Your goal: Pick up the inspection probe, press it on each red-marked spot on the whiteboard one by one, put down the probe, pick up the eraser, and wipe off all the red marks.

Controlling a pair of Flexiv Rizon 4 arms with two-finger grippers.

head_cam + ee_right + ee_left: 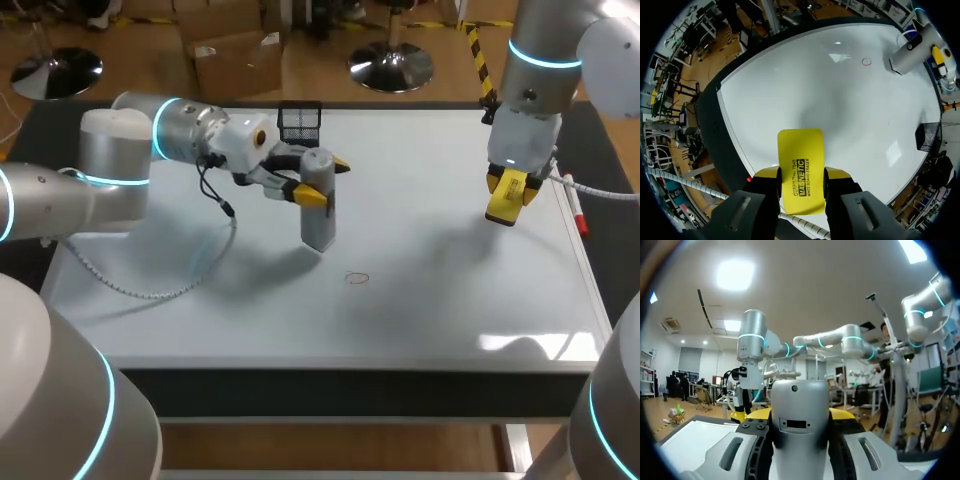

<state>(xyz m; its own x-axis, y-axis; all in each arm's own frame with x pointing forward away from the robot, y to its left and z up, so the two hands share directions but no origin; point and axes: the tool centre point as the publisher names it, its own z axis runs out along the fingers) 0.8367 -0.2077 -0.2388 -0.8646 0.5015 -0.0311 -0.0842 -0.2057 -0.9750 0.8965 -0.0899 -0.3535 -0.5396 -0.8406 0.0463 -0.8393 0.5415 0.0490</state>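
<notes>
1. Surface. The dark-edged table [40, 130] carries a glossy white whiteboard [450, 300] that covers nearly all of its top. The board reflects the overhead lights near its front right corner.

2. Arms. The silver left arm [120, 165] enters from the left and lies low across the board, with a thin grey cable [130, 290] looping beneath it. The silver right arm [535, 80] descends from the right corner and hangs over the board's right part.

3. Left claw [326, 181]. It is clenched on the tall grey box-shaped inspection probe [319, 215], one yellow-tipped finger on each side of the probe's upper end. The probe stands close to upright near the board's middle. The pictures do not show whether its lower end touches the board.

4. Black wire-mesh basket [298, 122]. It stands at the board's far edge, behind the probe.

5. Right claw [801, 175]. It grips the flat yellow rectangular eraser [801, 150] between both fingers; the eraser projects ahead of the fingertips. It hovers above the board, well apart from the probe.

6. Slim white marker pen with red ends [573, 200]. It lies along the board's right edge, beside the right claw.

7. Red mark [357, 278]. One small red ring is drawn on the board, near the probe's lower end, toward the front edge and apart from it.
</notes>
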